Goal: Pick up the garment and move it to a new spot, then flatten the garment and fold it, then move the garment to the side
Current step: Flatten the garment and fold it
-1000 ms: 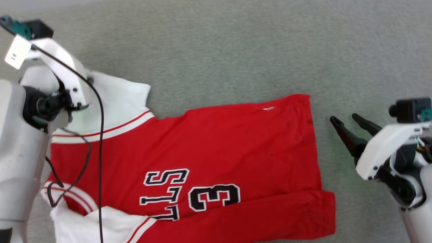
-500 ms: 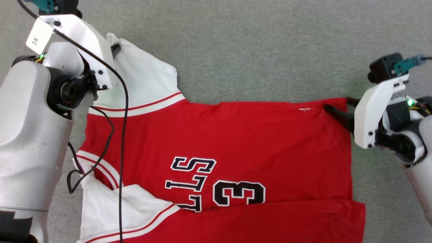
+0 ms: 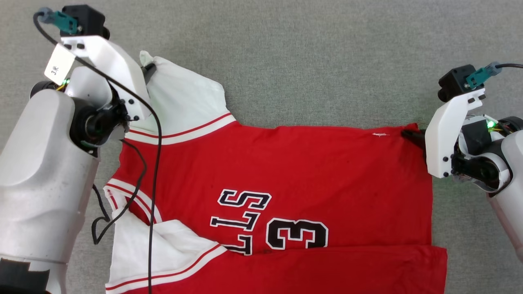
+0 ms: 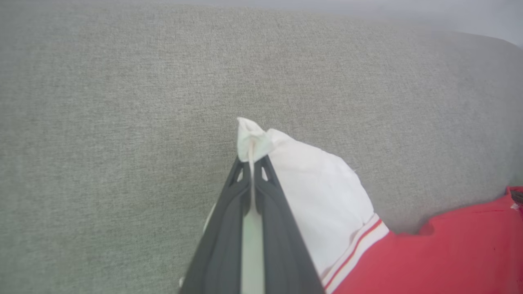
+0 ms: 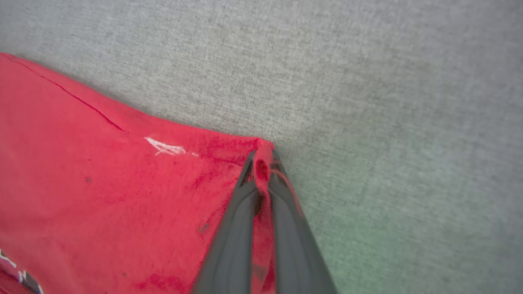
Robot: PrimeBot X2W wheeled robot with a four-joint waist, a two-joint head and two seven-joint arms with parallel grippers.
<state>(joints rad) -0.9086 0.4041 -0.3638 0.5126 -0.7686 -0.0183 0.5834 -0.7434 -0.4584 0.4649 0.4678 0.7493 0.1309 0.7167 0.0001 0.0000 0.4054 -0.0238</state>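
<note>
The garment (image 3: 286, 171), a red jersey with white sleeves, striped trim and black-and-white letters and a "3", lies spread on the grey fabric surface (image 3: 310, 61). My left gripper (image 3: 148, 70) is at its far left, shut on the tip of a white sleeve (image 4: 302, 192); the left wrist view shows the cloth pinched between the dark fingers (image 4: 269, 212). My right gripper (image 3: 410, 135) is at the far right hem corner, shut on the red fabric (image 5: 122, 183), with a fold of it squeezed between the fingers (image 5: 237, 228). The near edge of the garment (image 3: 327, 269) is folded over.
Bare grey fabric surface (image 4: 102, 122) stretches beyond the garment on the far side and to the right (image 5: 388, 102). A black cable (image 3: 153, 183) hangs from my left arm across the garment's left part.
My right gripper moved in from open on the right to the hem corner and shut on it. The head camera shifted, so the garment sits further right and lower in view.
</note>
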